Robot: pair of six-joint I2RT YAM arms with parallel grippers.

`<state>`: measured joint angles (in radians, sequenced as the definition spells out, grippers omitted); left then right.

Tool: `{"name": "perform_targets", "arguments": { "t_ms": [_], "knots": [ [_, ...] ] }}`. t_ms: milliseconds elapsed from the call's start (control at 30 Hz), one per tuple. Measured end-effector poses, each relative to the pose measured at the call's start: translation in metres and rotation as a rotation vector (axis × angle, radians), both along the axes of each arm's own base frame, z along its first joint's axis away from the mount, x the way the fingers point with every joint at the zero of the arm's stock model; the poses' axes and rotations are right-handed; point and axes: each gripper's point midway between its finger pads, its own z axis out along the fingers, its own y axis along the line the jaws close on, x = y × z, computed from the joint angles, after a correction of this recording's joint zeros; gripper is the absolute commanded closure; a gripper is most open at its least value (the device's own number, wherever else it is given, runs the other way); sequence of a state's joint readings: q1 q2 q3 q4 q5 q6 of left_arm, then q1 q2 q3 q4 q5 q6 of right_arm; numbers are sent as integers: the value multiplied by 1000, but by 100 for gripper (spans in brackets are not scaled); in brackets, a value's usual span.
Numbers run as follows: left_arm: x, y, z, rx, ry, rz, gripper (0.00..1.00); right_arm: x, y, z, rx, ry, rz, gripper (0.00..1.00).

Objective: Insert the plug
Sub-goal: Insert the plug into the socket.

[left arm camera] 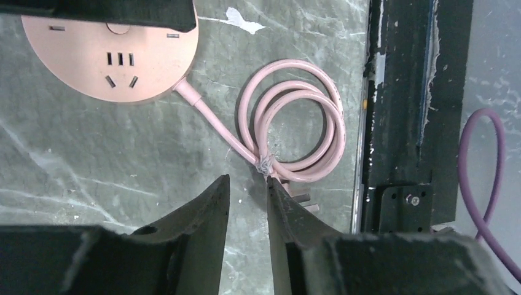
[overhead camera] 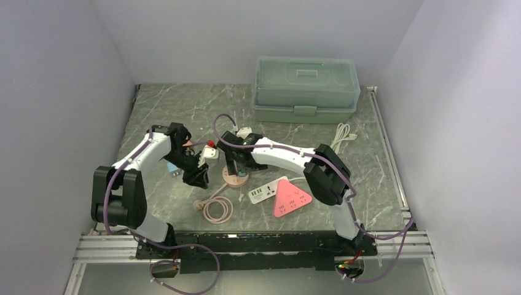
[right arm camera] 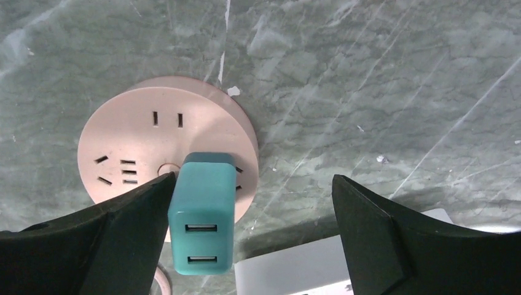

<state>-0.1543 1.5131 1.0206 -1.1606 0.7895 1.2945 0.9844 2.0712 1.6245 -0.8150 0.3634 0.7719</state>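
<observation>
A teal USB charger plug (right arm camera: 203,215) stands upright in the round pink socket (right arm camera: 123,141), at its right rim. My right gripper (right arm camera: 255,184) is open wide around it: the left finger (right arm camera: 123,233) sits right beside the plug and the right finger (right arm camera: 381,239) is far off. In the top view the right gripper (overhead camera: 234,167) hangs over the pink socket (overhead camera: 235,179). My left gripper (left arm camera: 246,184) is empty with its jaws a narrow gap apart, low over the table by the socket's coiled pink cable (left arm camera: 295,117). It also shows in the top view (overhead camera: 197,176).
A white power strip (overhead camera: 265,192) and a pink triangular strip (overhead camera: 292,200) lie right of the socket. A green lidded box (overhead camera: 306,89) stands at the back, with a white cable (overhead camera: 343,136) near it. A light blue adapter (overhead camera: 211,152) lies by the left arm.
</observation>
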Motion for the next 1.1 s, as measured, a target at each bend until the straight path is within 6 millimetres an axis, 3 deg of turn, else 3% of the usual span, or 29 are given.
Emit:
{"name": "perform_targets", "arguments": {
  "t_ms": [133, 300, 467, 833, 1100],
  "knots": [
    [2, 4, 11, -18, 23, 37, 67, -1, -4, 2, -17, 4, 10, 7],
    [16, 10, 25, -33, -1, 84, 68, -10, -6, 12, -25, 11, 37, 29],
    [19, 12, 26, -28, 2, 110, 71, -15, 1, 34, 23, -12, 59, 52],
    [50, 36, 14, 54, -60, 240, 68, -18, 8, 37, 47, -5, 73, 54],
    [93, 63, 3, 158, -165, 388, 63, -16, 10, 32, 44, -8, 81, 76]
  ]
}}
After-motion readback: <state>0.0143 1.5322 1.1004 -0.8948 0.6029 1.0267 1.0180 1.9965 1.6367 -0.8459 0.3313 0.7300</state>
